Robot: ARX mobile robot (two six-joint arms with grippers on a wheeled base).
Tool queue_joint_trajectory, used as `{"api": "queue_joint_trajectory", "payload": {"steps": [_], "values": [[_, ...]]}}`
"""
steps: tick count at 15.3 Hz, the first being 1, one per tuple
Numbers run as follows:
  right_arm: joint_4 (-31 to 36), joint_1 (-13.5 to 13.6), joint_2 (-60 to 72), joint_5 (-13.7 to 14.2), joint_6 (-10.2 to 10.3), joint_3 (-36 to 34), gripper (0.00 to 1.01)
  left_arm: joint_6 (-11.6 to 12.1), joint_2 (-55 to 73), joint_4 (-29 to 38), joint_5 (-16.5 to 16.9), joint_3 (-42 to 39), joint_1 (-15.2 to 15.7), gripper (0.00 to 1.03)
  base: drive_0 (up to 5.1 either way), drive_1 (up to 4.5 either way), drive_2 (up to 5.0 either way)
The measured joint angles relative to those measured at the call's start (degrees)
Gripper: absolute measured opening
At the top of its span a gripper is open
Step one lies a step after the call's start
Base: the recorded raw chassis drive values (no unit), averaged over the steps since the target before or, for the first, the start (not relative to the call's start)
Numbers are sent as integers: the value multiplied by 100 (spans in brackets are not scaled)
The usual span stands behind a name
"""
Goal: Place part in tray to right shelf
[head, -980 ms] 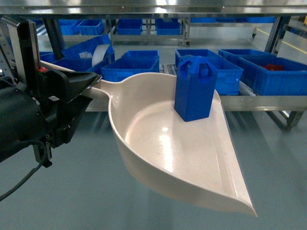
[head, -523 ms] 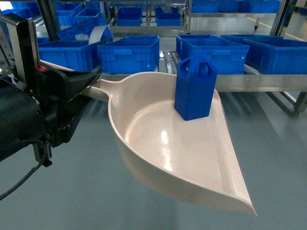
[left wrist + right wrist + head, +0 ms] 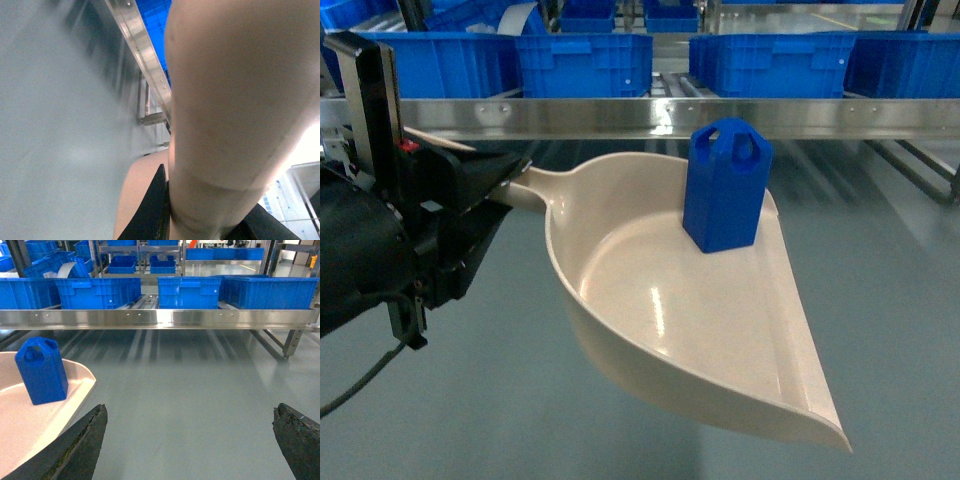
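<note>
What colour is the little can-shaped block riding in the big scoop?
Bright blue. The part shows best in the head view, standing upright in the beige-pink tray.

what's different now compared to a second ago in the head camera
The shelf's steel front rail and the blue crates have risen in the view and grown larger, so the robot has drawn nearer. The left end effector still grips the tray by its handle, and the part stands upright on it as before.
</note>
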Motion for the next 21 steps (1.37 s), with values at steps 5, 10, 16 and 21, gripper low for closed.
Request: {"api": "queue_joint_trajectory", "payload": {"steps": [5, 10, 16, 21], "values": [[13, 2, 0, 2, 0, 0, 98, 0, 0, 24, -7, 0, 0, 17, 0, 0, 0], [13, 2, -7, 2, 0, 0, 98, 0, -4, 33, 9, -4, -2, 17, 1, 246, -244], [15, 2, -2, 0, 0, 2, 98, -4, -4, 55, 7, -4, -2, 17, 2, 406, -402], [22, 2, 0, 0, 0, 2, 98, -2, -4, 33, 13, -4, 4, 17, 283, 211, -500]]}}
